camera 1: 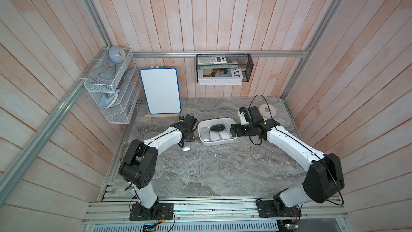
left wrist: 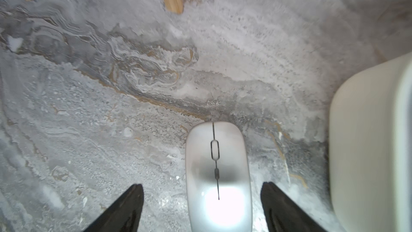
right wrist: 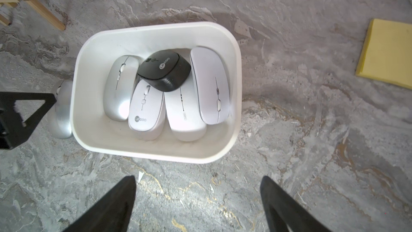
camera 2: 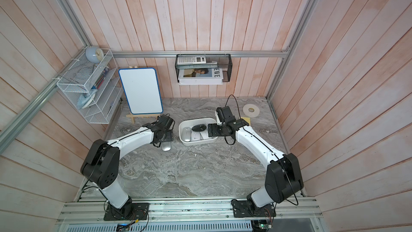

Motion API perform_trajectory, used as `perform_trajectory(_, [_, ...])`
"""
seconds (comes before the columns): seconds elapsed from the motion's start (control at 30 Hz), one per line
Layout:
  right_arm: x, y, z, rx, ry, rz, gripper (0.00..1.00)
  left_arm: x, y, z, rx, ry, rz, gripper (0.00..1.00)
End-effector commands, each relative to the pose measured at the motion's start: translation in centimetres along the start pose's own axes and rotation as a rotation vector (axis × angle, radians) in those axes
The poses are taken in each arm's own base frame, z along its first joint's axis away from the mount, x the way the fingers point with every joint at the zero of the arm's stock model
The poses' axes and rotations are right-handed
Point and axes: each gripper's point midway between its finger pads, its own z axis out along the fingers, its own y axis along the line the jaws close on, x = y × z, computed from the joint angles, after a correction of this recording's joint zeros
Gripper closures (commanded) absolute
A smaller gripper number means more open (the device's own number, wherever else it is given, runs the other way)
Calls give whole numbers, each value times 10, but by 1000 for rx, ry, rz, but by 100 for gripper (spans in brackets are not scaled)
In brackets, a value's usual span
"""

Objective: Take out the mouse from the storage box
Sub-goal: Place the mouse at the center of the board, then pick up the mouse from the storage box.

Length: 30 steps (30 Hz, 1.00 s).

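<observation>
Currently the silver mouse [camera 1: 186, 147] lies 8 o'clock from the storage box [camera 1: 217, 143], between spread jaws of the left gripper [left wrist: 201, 184]. The right gripper [right wrist: 198, 176] gapes empty at 3 o'clock

Silver mouse [camera 1: 185, 147] half hidden under left arm [camera 1: 163, 138], storage box [left wrist: 367, 141] blurred, cut off in left wrist view
</observation>
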Motion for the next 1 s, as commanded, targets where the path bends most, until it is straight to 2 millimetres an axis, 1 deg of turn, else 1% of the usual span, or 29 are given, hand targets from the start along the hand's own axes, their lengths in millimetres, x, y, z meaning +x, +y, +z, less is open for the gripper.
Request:
perform_trajectory(0.0, [-3, 5, 9, 49, 41, -104, 9, -5, 2, -10, 23, -73, 14, 8])
perform_trajectory(0.07, [-8, 12, 18, 66, 61, -149, 9, -3, 4, -16, 44, -100, 12, 7])
perform_trajectory(0.1, [-6, 14, 26, 84, 89, -167, 9, -2, 5, -18, 54, -112, 14, 6])
perform_trajectory(0.23, [-9, 32, 47, 78, 155, -252, 9, 0, 9, -27, 83, -154, 4, 3])
perform_trajectory(0.3, [-10, 37, 58, 73, 183, -280, 9, 3, 9, -29, 96, -161, 3, 3])
perform_trajectory(0.4, [-12, 45, 70, 58, 207, -329, 9, 8, 9, -26, 99, -147, 3, 2])
perform_trajectory(0.57, [-13, 51, 88, 42, 232, -409, 8, 12, 7, -23, 119, -147, -2, 0])
perform_trajectory(0.63, [-15, 49, 94, 53, 244, -430, 8, 12, 7, -22, 120, -146, -4, 0])
perform_trajectory(0.8, [-16, 56, 105, 37, 276, -475, 8, 12, 7, -24, 123, -152, -6, 0])
perform_trajectory(0.97, [-18, 54, 119, 51, 299, -505, 7, 11, 7, -25, 125, -154, -8, 0])
